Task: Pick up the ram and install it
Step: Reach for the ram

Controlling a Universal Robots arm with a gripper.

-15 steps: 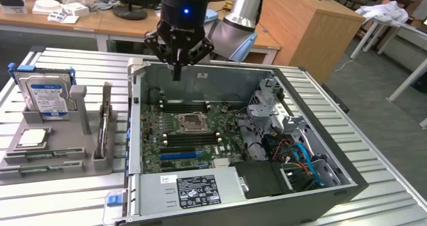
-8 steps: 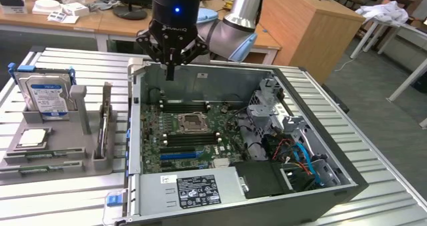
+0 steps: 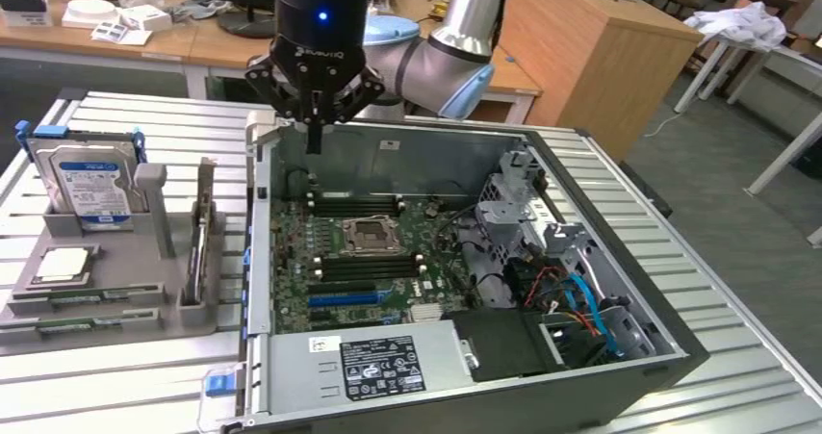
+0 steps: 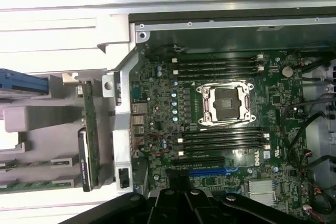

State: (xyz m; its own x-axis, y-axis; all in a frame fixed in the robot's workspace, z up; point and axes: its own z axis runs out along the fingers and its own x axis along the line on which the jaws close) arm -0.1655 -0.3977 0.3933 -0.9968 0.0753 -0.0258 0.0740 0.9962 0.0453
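Your end effector (image 3: 312,145) hangs over the far corner of the open PC case (image 3: 424,160). Its fingers look pressed together with nothing between them. The ram (image 3: 203,237) isn't picked yet. It stands on edge in the gray holder (image 3: 141,290) on the table (image 3: 129,116), outside the case. That puts it well apart from the end effector, toward the exterior view's left and lower down. The wrist view shows the same green stick (image 4: 89,129) seated in its holder slot, at the far left edge. The black memory slots (image 3: 353,203) lie below the end effector, on either side of the CPU socket (image 3: 372,230) on the motherboard (image 3: 337,290), and they look empty. The hard drive (image 3: 90,184) stands upright in the holder, farther from the end effector than the ram. My read is that nothing of the task is done: grasp, carry and seating all remain. You're nearer the slots than the ram.
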